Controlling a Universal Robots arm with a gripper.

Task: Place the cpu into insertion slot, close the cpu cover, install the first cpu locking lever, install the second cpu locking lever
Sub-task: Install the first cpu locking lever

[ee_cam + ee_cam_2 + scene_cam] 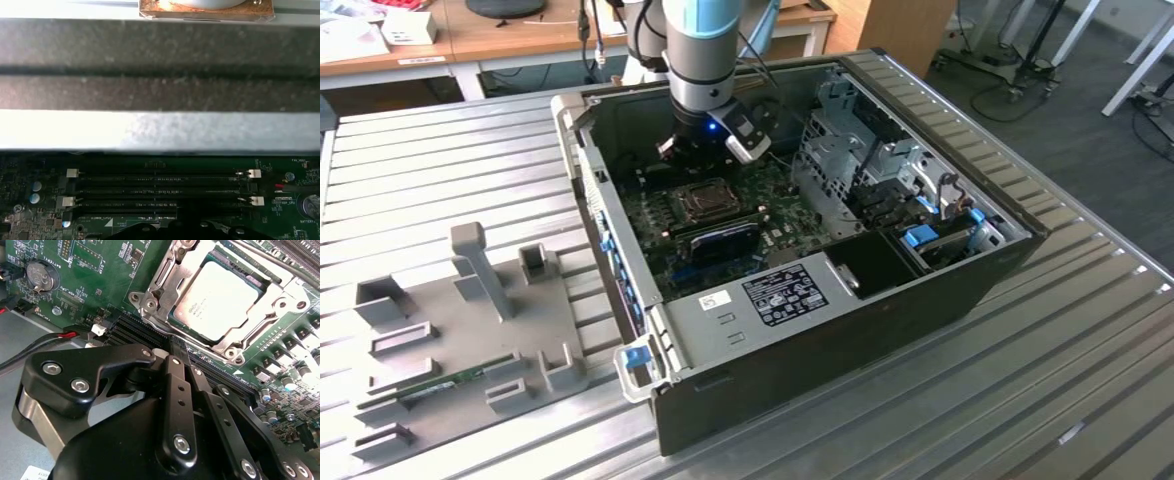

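The cpu (220, 295) lies flat in the insertion slot (708, 200), its pale metal top showing through the cut-out of the cpu cover (172, 277). The silvery cover is down over the chip. Thin metal lever rods run along the cover's sides; whether they are latched I cannot tell. My gripper (176, 352) hangs just beside the socket, over the black memory slots (160, 192), with its two black fingers (172, 390) pressed together and nothing between them. In the exterior view the gripper (687, 152) sits inside the open case, just beyond the socket.
The computer case's walls (594, 190) and a metal drive cage (854, 150) hem in the board. A red and black cable (65, 335) and a coin battery (42, 276) lie near the fingers. A grey fixture tray (467, 340) holding a green memory stick (447, 383) is on the exterior view's left.
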